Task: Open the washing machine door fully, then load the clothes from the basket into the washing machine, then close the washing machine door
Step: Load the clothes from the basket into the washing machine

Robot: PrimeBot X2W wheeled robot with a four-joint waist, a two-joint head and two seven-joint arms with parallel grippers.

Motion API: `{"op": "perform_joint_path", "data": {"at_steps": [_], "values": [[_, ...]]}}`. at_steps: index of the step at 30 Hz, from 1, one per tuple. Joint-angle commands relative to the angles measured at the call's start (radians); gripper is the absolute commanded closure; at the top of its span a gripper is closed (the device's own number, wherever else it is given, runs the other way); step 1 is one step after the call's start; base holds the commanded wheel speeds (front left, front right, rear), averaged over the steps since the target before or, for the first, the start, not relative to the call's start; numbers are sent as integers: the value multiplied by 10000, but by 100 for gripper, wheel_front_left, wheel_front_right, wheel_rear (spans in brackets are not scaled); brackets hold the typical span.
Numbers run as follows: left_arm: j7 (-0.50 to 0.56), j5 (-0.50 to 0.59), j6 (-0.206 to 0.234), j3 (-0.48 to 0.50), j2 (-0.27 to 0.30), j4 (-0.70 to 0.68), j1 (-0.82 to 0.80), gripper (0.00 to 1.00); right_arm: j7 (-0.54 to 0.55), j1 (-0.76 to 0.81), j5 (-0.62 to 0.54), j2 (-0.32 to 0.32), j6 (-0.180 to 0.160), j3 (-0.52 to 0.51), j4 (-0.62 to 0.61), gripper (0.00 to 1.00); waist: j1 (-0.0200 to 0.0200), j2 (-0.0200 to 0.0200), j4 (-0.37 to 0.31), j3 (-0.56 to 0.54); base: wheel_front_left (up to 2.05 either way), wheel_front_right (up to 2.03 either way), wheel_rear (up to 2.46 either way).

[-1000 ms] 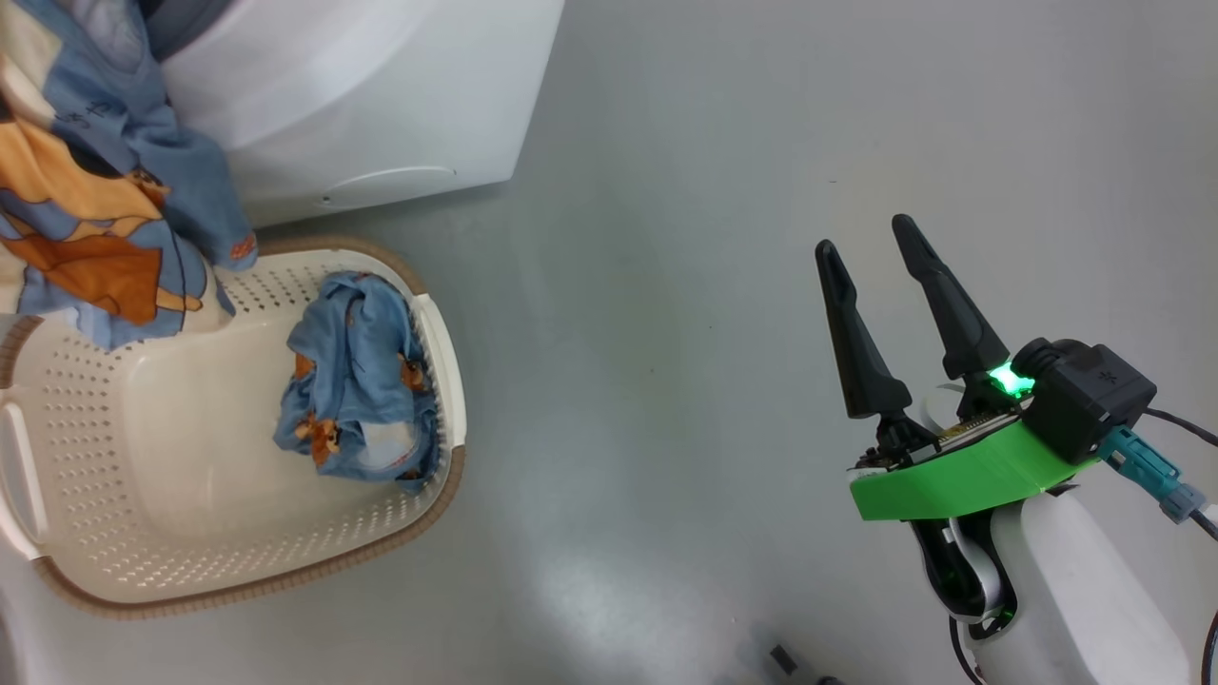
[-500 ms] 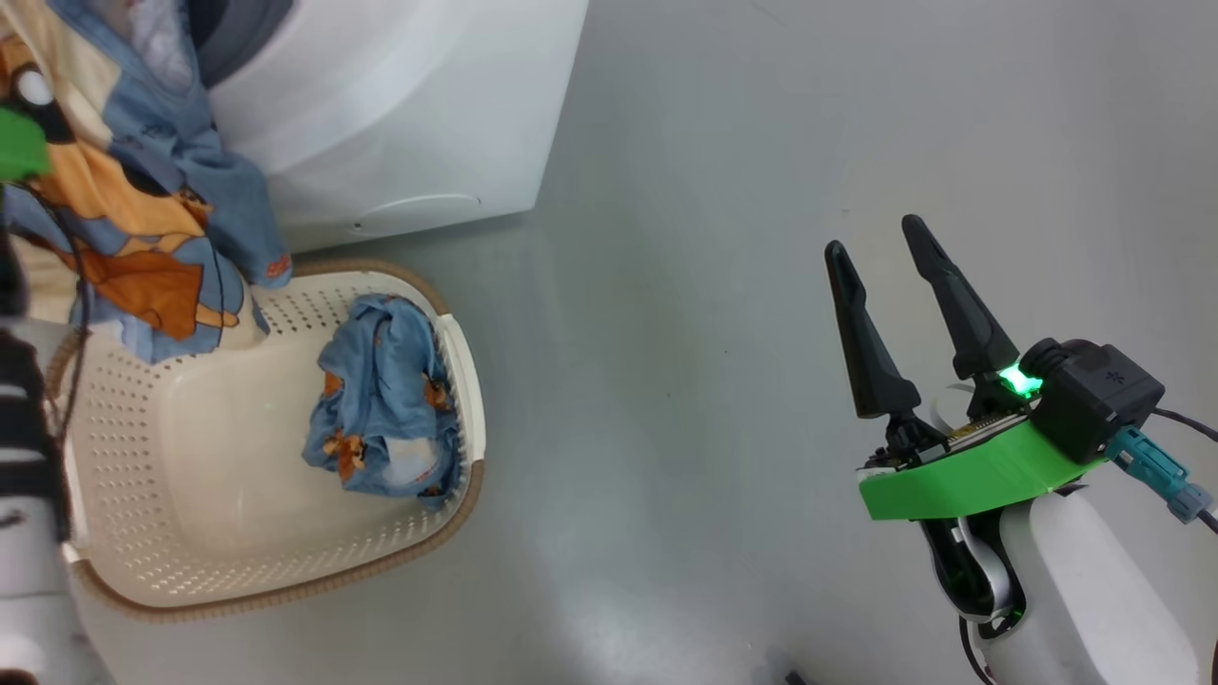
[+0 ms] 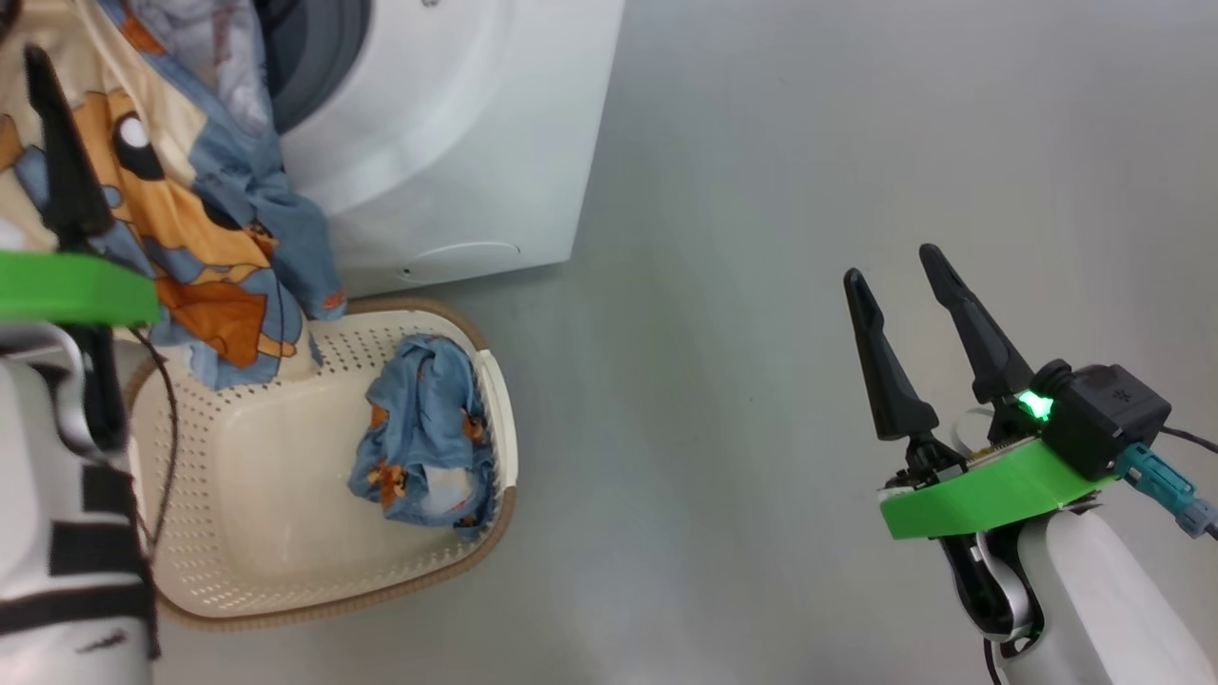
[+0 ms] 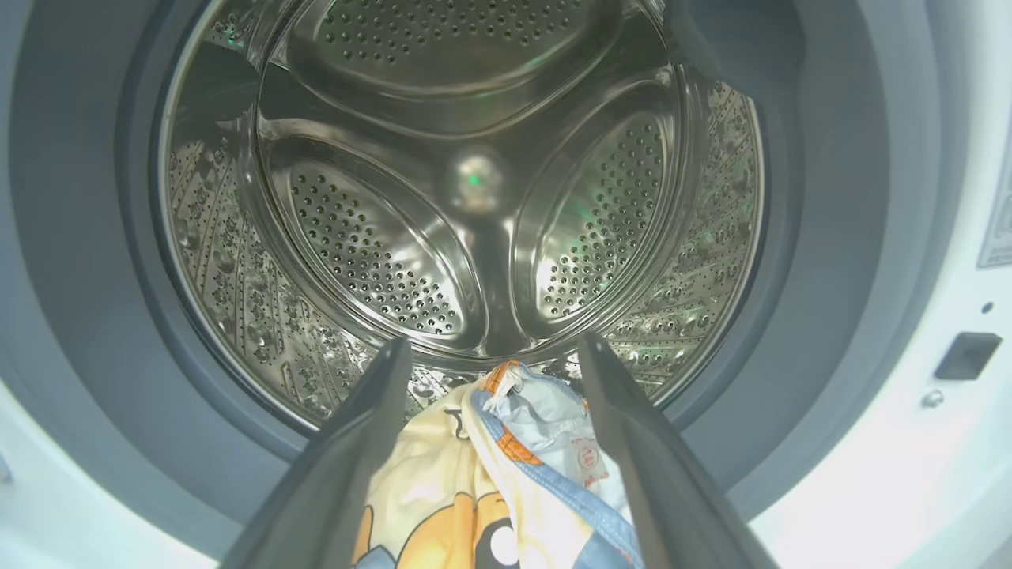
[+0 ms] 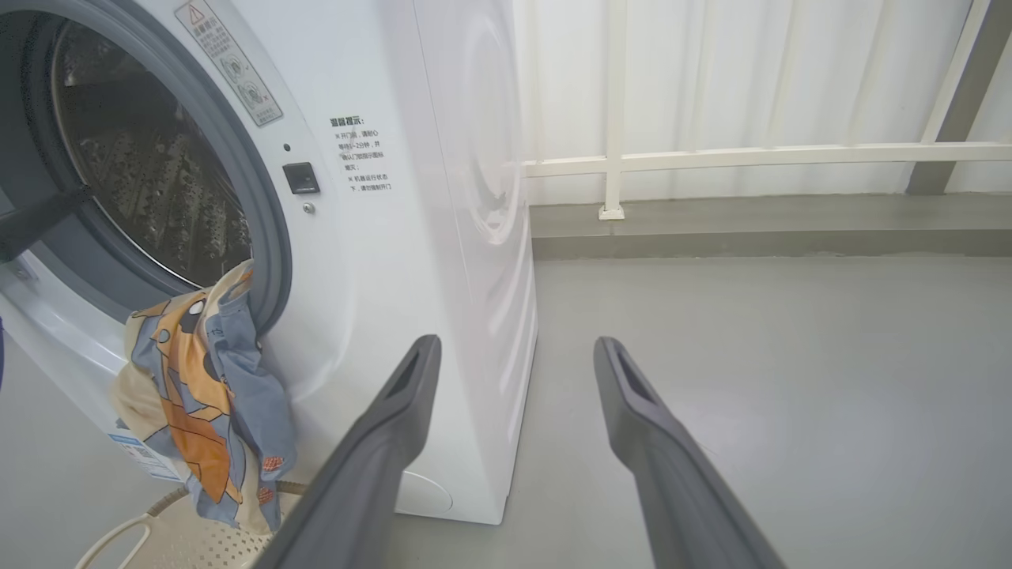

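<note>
Basket (image 3: 381, 333) left side hidden behind left forearm (image 3: 57, 533).

left fingers (image 4: 352, 442) spread, right fingers (image 3: 880, 362) spread

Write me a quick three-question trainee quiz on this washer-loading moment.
1. True or false: the right gripper holds a garment.
2. How many bundles of clothes lie in the basket? A) none B) one C) three
3. Fill in: the hanging garment drapes out of the washing machine's round ____.
Key: 1 false; 2 B; 3 opening.
</note>
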Motion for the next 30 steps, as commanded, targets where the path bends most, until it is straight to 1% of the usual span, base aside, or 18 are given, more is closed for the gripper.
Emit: {"op": "perform_joint_path", "data": {"at_steps": [1, 19, 30], "values": [[-53, 214, -31, 169, 265, -357, 390, 0, -80, 232, -42, -161, 46, 73, -186, 0, 1, 0, 194, -275, 0, 0, 0], [-53, 93, -46, -27, -324, -1451, 2992, 0, -80, 1020, -32, -580, 46, -158, -61, 0, 1, 0, 671, -1562, 0, 0, 0], [-53, 74, -47, -172, -464, -1863, 4535, 0, -80, 1684, 17, -727, 46, -378, 57, 0, 1, 0, 940, -2448, 0, 0, 0]]}}
